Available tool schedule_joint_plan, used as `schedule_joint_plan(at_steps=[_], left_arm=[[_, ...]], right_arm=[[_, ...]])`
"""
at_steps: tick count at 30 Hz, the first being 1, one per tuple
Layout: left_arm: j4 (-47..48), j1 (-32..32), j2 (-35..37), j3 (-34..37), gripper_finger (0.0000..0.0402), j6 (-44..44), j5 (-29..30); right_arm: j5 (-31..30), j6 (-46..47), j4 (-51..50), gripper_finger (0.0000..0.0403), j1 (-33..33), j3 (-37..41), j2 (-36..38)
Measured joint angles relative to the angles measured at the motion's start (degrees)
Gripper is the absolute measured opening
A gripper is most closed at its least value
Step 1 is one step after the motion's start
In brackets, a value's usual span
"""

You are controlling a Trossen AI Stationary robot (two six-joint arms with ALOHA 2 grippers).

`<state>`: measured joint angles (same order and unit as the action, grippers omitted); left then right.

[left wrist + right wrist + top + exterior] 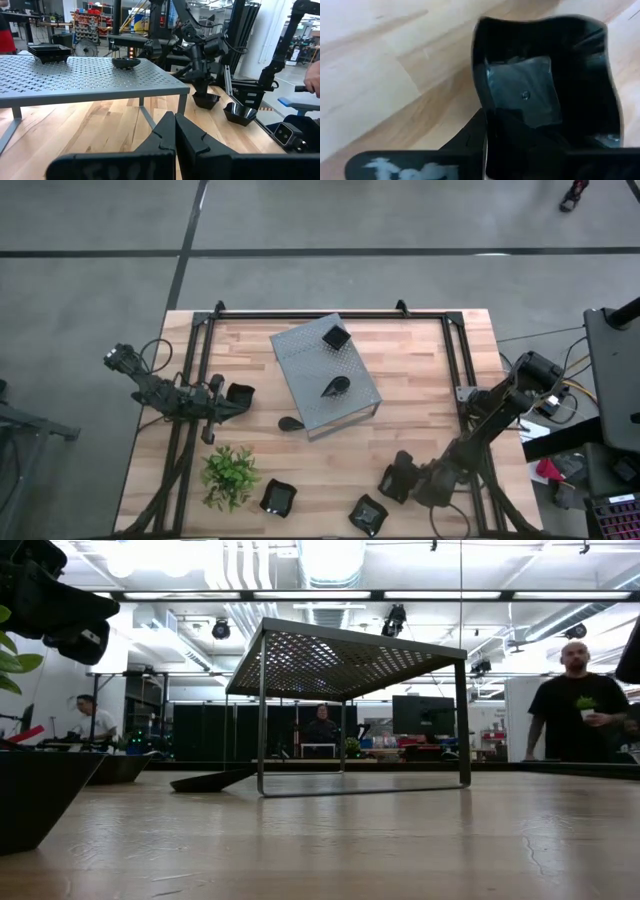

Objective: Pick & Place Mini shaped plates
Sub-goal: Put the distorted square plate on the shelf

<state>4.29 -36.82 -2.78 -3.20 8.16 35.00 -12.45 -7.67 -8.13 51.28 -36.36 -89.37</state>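
My right gripper (398, 480) is at the table's near right, tipped steeply down and shut on a glossy black square mini plate (545, 90). That plate (206, 100) sits on the wood. A second square plate (368, 515) lies just nearer the front edge. A square plate (335, 335) and a leaf-shaped plate (336, 386) rest on top of the grey perforated box (310, 360). Another leaf plate (290, 423) lies on the table at the box's near left corner. My left gripper (175, 135) waits shut and level at the table's left. My right gripper holds the square plate by its rim wall (482, 107), on the side toward the arm. One finger (470, 137) is outside the wall and the other is inside the dish. The fingers slant down from the table's right. The plate's base rests on the table.
A green leafy plant (230, 475) stands near the front left, with one more square plate (278, 497) beside it. Black frame rails (460, 370) run along the table's left and right sides. A person (580, 705) stands beyond the table.
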Motion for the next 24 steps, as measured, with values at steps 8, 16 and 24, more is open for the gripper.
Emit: schedule_joint_plan(at_steps=[8, 16, 24], left_arm=[[0.04, -0.02, 0.00, 0.00, 0.0000, -0.02, -0.02], [0.02, 0.00, 0.02, 0.02, 0.0000, -0.01, 0.00], [0.02, -0.01, 0.02, 0.00, 0.0000, -0.01, 0.00]], right_arm=[[-4.46, 4.21, -1.61, 0.0033, -0.05, -4.51, -3.48], [-4.30, 4.29, -2.66, 0.0033, -0.12, -6.93, -1.98], [-4.26, 9.63, -3.99, 0.0012, -1.06, -7.06, -2.00]])
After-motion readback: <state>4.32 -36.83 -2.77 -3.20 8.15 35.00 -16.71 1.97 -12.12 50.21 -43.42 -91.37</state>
